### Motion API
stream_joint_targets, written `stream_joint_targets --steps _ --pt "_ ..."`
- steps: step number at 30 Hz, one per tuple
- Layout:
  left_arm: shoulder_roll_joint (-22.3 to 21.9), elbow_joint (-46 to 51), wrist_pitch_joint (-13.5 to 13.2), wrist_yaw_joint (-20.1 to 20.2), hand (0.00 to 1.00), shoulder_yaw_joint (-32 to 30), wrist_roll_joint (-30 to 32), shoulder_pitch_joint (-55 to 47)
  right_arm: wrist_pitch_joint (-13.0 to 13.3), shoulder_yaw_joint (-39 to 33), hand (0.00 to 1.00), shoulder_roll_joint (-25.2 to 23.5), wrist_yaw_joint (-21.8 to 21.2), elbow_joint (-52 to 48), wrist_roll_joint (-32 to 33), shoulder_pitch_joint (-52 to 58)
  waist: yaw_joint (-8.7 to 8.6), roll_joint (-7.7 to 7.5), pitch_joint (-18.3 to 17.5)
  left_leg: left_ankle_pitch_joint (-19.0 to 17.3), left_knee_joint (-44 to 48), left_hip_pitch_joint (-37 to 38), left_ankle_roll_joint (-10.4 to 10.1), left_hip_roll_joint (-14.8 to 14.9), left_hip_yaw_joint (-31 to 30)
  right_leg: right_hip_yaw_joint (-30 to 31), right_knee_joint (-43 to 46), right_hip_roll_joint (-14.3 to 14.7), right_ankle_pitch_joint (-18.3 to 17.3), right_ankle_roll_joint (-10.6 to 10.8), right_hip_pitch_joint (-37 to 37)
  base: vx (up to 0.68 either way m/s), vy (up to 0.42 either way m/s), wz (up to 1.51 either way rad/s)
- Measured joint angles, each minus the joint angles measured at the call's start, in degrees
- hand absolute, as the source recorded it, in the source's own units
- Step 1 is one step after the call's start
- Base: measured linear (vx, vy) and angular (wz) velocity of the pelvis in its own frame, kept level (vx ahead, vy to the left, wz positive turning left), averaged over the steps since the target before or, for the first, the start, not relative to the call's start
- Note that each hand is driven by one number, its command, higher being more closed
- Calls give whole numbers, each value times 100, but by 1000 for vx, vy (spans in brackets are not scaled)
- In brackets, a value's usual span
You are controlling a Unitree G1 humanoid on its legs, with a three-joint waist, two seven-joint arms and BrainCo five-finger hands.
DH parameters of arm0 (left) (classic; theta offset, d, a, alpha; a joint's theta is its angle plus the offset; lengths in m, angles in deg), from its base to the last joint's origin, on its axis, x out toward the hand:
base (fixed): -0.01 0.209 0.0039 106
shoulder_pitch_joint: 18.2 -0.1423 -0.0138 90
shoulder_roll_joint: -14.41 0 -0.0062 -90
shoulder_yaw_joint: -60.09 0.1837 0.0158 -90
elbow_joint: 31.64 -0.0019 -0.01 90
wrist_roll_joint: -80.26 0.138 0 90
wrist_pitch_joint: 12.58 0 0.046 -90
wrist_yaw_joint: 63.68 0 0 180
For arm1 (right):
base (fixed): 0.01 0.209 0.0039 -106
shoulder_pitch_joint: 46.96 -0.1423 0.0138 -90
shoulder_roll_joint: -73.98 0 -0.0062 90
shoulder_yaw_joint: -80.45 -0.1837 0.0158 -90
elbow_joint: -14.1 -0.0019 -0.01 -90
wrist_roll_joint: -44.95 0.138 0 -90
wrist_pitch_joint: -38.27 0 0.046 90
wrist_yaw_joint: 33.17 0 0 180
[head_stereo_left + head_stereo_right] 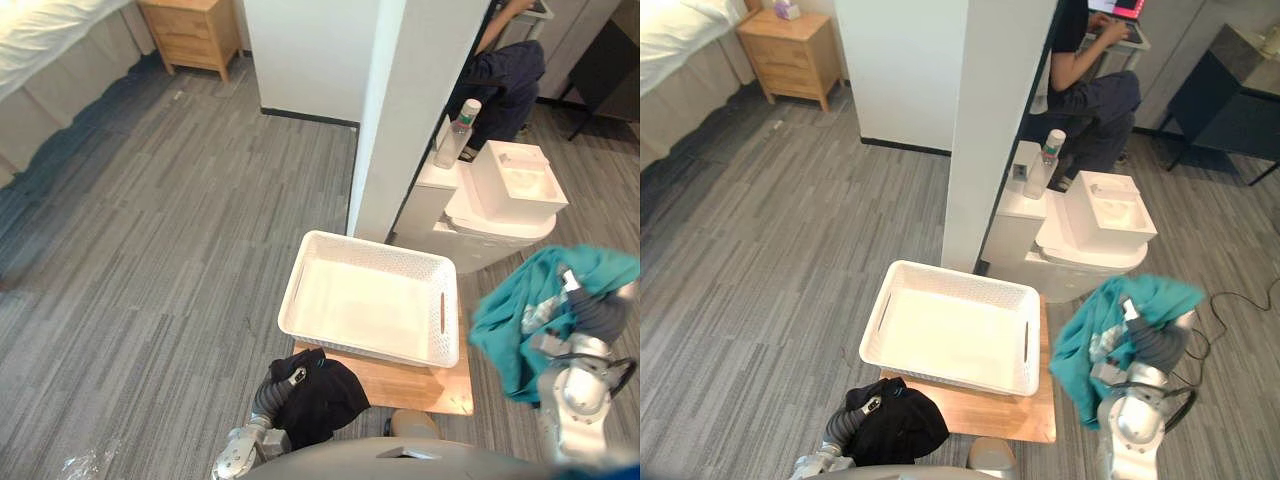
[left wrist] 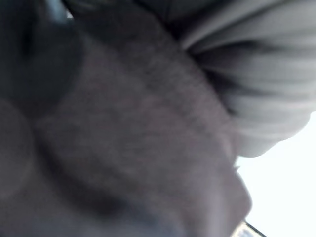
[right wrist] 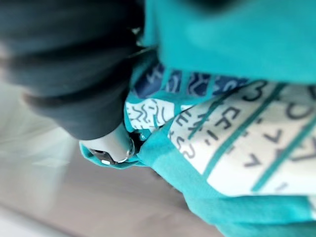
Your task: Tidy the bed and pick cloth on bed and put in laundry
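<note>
Cloth comes in two pieces, both soft, light and floppy, best bunched at the middle. One black cloth is bundled over the left hand, which is closed on it. One teal cloth hangs from the right hand, a finger curled into it. Beyond, one white basket sits on a wooden board.

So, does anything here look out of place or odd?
Only mildly: the white basket overhangs the left edge of its small wooden board. It is empty, while a black cloth drapes the left hand and a teal cloth is bunched in the right hand.
</note>
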Motion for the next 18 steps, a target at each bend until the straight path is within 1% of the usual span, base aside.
stream_joint_targets --steps 2,3,4,6,7,9,10,13,14,15,17,18 --pt "-32 -6 0 30 100 0 -18 14 -41 1 100 122 -144 1 3 -216 11 43 -26 1 -5 0 1 9 2 -1 -100 6 41 54 48 0 0 0" --pt "-37 -22 34 85 100 -2 -28 15 -155 5 100 272 -288 5 6 -455 30 99 -62 35 -46 3 -20 46 -6 -6 -217 43 148 120 84 0 0 0" --pt "-47 -27 73 126 100 7 -46 14 -217 5 100 320 -335 7 9 -555 35 118 -80 72 -96 7 -27 60 -11 -12 -264 60 206 139 87 -13 -5 5" --pt "-101 -187 101 249 100 15 -56 37 -411 28 100 516 -507 28 40 -988 31 184 -130 286 -382 67 -59 129 -70 -35 -468 149 455 207 105 -7 -5 12" --pt "-95 -202 107 264 100 16 -54 29 -449 37 100 537 -544 29 66 -1078 30 183 -130 330 -442 83 -74 146 -88 -35 -515 169 504 214 123 -11 -6 15" --pt "-110 -231 101 360 100 16 39 11 -625 145 100 724 -808 1 227 -1329 66 181 -130 440 -592 179 -107 194 -101 -34 -579 224 624 206 195 -42 -6 9" --pt "-120 -243 100 369 100 19 68 14 -673 174 100 742 -892 -21 250 -1390 68 181 -133 466 -630 186 -108 196 -104 -34 -581 231 645 202 199 -113 -2 4" --pt "-123 -302 65 398 100 23 91 58 -949 375 100 750 -1235 -329 369 -1531 61 134 -194 631 -875 185 -96 132 -141 -34 -706 184 675 198 195 -121 -2 6" --pt "-121 -359 60 400 100 23 93 102 -1083 469 100 752 -1365 -435 435 -1536 61 115 -236 721 -1020 188 -96 90 -159 -36 -785 148 675 198 189 -76 -12 8" --pt "-119 -410 57 400 100 20 93 140 -1146 529 100 754 -1409 -468 456 -1537 60 113 -255 762 -1091 191 -84 71 -178 -36 -816 135 675 198 187 -101 -21 14" --pt "-96 -542 60 396 100 16 94 248 -1485 792 100 744 -1629 -500 461 -1546 60 105 -293 888 -1205 185 -80 29 -244 -55 -873 109 677 203 194 -108 -28 13" --pt "-95 -575 60 396 100 17 94 267 -1581 887 100 737 -1677 -500 460 -1547 62 109 -300 915 -1206 185 -78 26 -253 -68 -873 106 677 204 198 -99 -35 7"
